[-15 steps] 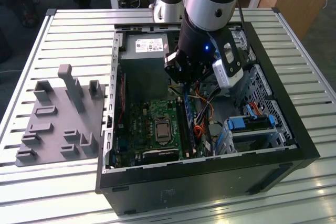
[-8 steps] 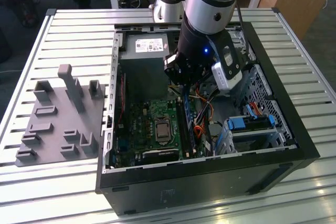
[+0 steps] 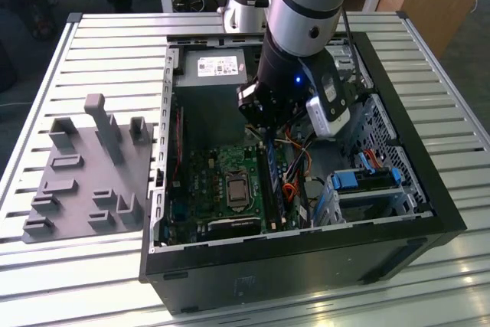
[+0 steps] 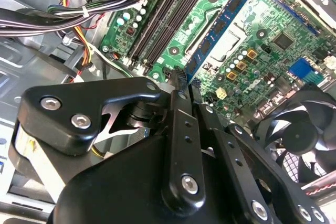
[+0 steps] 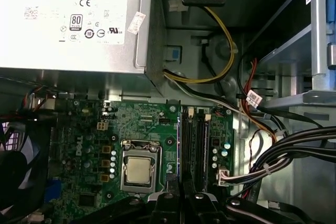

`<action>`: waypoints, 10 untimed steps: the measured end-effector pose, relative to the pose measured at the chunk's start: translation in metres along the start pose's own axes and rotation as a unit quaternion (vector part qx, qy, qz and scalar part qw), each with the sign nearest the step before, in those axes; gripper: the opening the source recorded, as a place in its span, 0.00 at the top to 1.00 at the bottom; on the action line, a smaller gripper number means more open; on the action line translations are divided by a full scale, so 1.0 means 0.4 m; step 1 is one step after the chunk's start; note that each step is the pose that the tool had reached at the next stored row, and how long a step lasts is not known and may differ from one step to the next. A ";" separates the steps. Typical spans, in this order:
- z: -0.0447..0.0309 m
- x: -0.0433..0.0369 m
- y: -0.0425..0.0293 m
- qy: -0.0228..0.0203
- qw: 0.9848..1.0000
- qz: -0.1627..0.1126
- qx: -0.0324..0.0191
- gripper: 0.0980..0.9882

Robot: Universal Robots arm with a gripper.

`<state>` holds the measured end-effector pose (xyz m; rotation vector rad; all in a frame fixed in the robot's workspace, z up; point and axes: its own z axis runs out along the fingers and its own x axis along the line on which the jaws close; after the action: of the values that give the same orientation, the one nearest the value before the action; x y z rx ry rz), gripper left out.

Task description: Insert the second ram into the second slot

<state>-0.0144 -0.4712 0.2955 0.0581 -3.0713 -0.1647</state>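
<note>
Second ram: thin, flat blue stick with a row of black chips on its face.
Where: it hangs from the gripper's tips above the board, not yet in a slot, on the exterior view's right of the CPU socket.
Slots: long black plastic channels just beside it.
Jaws: I read the gripper as drawn nearly together, black metal tips at the stick's end. They pinch it.
Board: green, studded with silver capacitors.
Case: black sheet metal, on a ribbed aluminium table.

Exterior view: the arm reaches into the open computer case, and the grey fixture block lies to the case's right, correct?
No. The arm reaches into the open computer case, but the grey fixture block lies at the exterior view's left of it.
</note>
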 end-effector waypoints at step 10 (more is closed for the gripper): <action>0.022 0.002 -0.002 0.000 1.000 0.000 0.000 0.96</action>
<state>-0.0155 -0.4712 0.2867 0.0582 -3.0720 -0.1645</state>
